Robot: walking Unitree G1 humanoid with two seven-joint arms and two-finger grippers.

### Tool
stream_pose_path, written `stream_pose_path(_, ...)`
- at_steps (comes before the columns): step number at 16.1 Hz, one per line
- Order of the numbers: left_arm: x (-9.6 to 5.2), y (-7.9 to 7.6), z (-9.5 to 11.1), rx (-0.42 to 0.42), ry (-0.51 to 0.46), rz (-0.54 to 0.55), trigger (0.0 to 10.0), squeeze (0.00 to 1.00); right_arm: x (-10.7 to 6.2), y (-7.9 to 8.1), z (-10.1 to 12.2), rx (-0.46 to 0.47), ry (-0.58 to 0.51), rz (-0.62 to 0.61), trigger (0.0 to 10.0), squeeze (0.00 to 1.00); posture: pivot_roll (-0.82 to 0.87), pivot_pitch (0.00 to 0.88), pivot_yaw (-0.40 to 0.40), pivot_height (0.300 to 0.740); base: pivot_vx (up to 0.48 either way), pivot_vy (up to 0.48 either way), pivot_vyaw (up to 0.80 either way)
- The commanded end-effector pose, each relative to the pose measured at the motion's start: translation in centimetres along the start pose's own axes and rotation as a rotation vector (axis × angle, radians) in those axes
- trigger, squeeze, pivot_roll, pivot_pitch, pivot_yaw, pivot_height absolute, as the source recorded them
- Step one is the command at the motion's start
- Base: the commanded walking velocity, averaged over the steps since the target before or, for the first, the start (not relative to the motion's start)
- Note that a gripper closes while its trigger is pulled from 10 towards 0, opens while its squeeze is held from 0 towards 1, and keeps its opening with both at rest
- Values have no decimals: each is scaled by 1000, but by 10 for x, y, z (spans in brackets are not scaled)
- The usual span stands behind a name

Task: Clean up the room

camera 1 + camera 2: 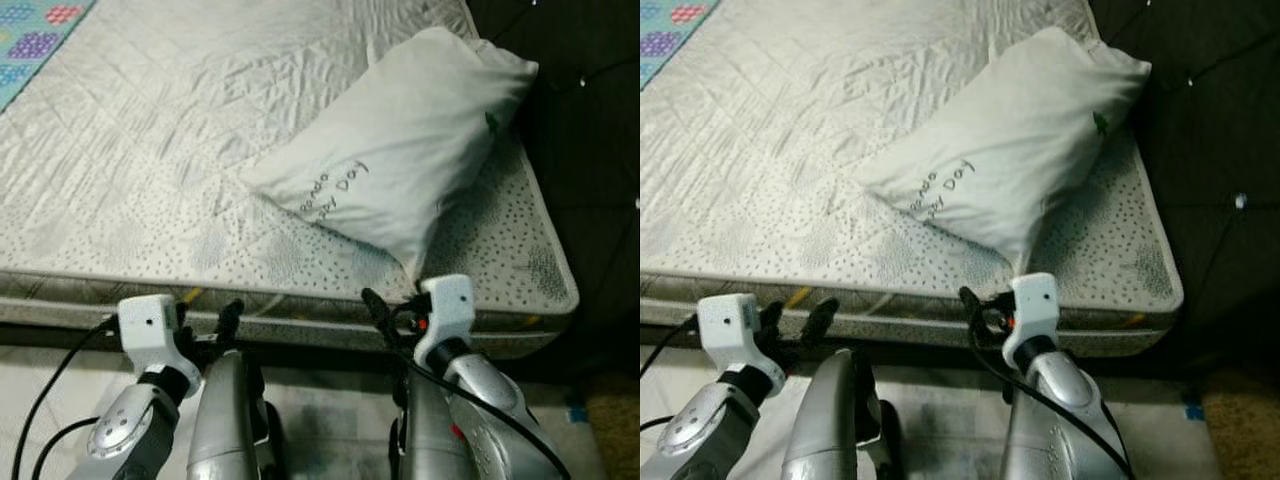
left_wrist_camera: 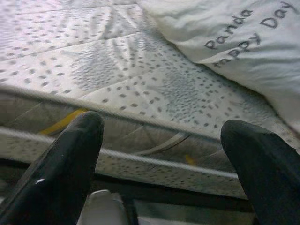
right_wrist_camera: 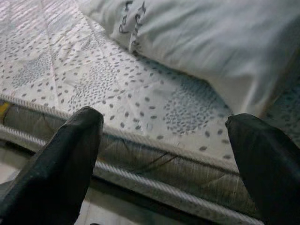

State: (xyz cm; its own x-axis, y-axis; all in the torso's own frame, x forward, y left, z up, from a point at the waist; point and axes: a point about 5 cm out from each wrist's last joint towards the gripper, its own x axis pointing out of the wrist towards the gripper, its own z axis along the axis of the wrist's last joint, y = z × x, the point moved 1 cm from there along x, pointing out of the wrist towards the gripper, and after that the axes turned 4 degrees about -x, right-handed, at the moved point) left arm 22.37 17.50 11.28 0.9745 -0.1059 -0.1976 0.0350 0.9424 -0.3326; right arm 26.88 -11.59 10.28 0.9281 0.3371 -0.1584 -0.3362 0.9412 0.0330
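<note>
Pillow lies on the mattress — just beyond both spread pincers.

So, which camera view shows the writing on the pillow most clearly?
The left wrist view: the writing is large there and reads "Panda Happy Day". Both eye views show the whole pillow with small writing; the right wrist view cuts the writing off.

We can read the pillow lettering: in the left wrist view the frame edge doesn't cut its last word. The mattress runs off the top and left of the head views, and a patterned cloth shows just a corner. Right of the bed all is dark, its few bright specks too small to name
</note>
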Motion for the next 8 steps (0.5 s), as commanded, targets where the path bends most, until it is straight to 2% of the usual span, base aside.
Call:
stream_pose_path(1,-1,9,2,19,-12,49,10000,0,7,5,2,12,-14,10,10000,0,-107,234,41,552,0,0,0)
stream_pose_path(5,-2,9,3,19,-18,55,10000,0,35,9,12,31,-70,-39,10000,0,-89,243,40,552,0,0,0)
stream_pose_path(6,-3,5,2,3,-10,37,10000,0,45,7,15,33,-89,-80,10000,0,-80,249,40,552,0,0,0)
stream_pose_path(8,-6,-6,0,-4,8,-23,10000,0,54,5,20,33,-110,-124,10000,0,-47,261,33,552,0,0,0)
